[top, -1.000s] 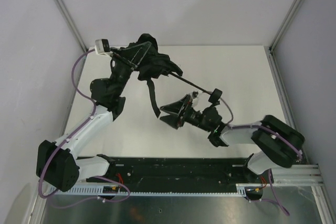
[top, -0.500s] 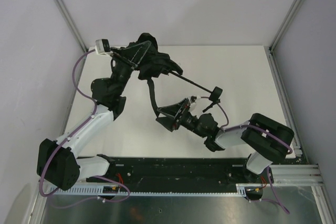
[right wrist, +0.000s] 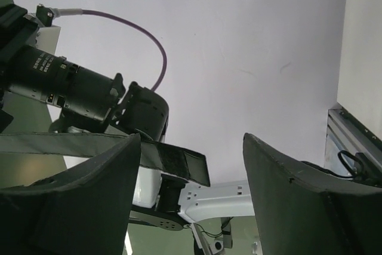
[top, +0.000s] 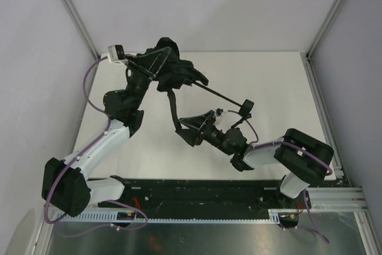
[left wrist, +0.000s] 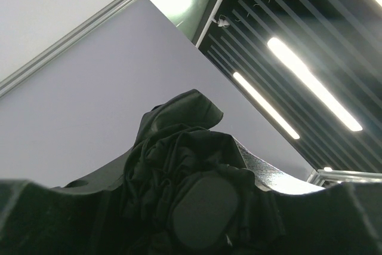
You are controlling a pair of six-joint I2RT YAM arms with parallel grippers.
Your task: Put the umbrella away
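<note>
The umbrella (top: 177,71) is collapsed, its cloth bunched above the far left of the tabletop (top: 280,82). The left end effector (top: 154,64) is clamped on the fabric, and the handle (top: 246,107) points right. Its strap (top: 173,107) hangs loose, so wrapping and stowing are left, I judge. The right end effector (top: 190,131) gapes wide at the strap's end. White lettering on a camera lens (right wrist: 59,82) is too small to read.

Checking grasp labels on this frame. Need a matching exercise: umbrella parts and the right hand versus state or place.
1 canopy
2 umbrella handle
3 strap
4 right hand

a open
b bunched in the left hand
c at the shaft end, free of both hands
d dangling from the canopy toward the right hand

Pairs: 1-b, 2-c, 3-d, 4-a
</note>
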